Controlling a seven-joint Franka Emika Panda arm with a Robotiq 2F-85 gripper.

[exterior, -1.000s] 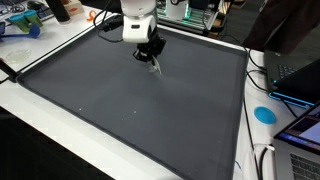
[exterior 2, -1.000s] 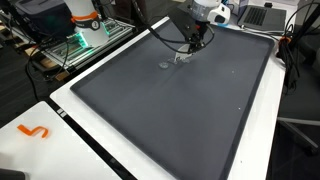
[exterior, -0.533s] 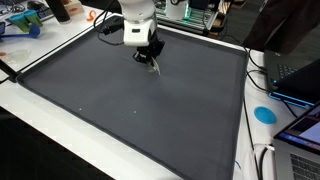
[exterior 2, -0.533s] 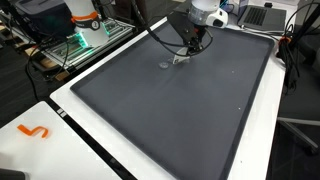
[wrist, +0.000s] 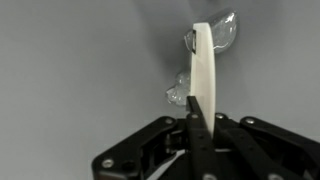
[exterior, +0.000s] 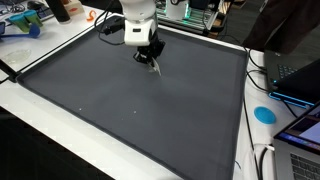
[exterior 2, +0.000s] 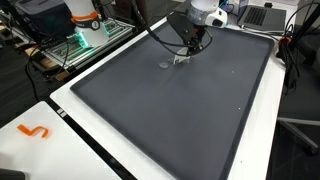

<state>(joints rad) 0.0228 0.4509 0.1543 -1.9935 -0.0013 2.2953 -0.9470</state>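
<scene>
White strip (wrist: 201, 70) in gripper (wrist: 200, 122), clear plastic (wrist: 224, 34) — grey mat (wrist: 80, 60)

Arm (exterior: 138, 20) angled down, wrist vertical; pincer (exterior: 153, 65) clamped

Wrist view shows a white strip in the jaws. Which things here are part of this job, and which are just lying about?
In hand:
- gripper, shut on the white strip
- clear plastic piece at the strip's far end
- dark mat beneath them

Lying about:
- blue disc on the white table edge
- orange piece off the mat's corner
</scene>
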